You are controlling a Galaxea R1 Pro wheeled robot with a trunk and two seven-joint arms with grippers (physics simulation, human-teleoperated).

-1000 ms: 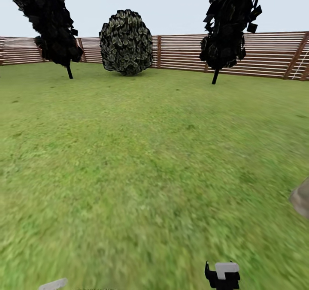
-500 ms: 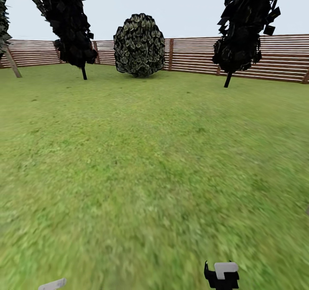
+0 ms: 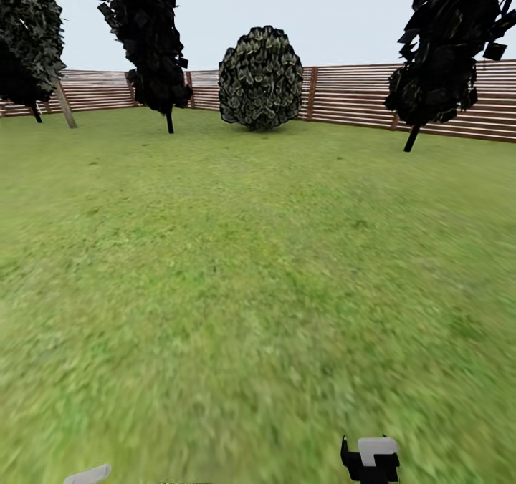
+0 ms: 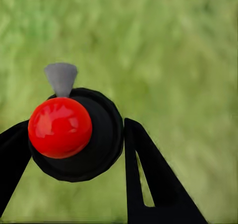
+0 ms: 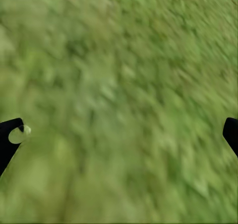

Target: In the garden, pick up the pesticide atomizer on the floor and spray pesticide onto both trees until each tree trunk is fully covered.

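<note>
The left gripper [image 4: 74,149] is seen closed about the pesticide atomizer [image 4: 74,134], a black round body topped by a red ball with a grey nozzle tip, one black finger [image 4: 153,179] pressed against its side. A pale grey tip, which may be that nozzle, shows at the lower edge of the head view. The right gripper [image 5: 119,134] is held wide apart with nothing between its fingers, blurred grass beneath it. Around both grippers the lawn of the garden [image 3: 258,269] extends to a brown slatted fence [image 3: 358,94]. Against the fence a round bush [image 3: 261,77] and two near-black narrow trees [image 3: 154,33] are shown; these are not targets. At the far left a pale, leaning tree trunk [image 3: 64,104] is visible under a mottled green crown, well apart from the robot.

The pick-up is judged complete and the travel step to be in hand. The next move is judged to call for turning left, driving near that trunk, and aiming the nozzle at it.
</note>
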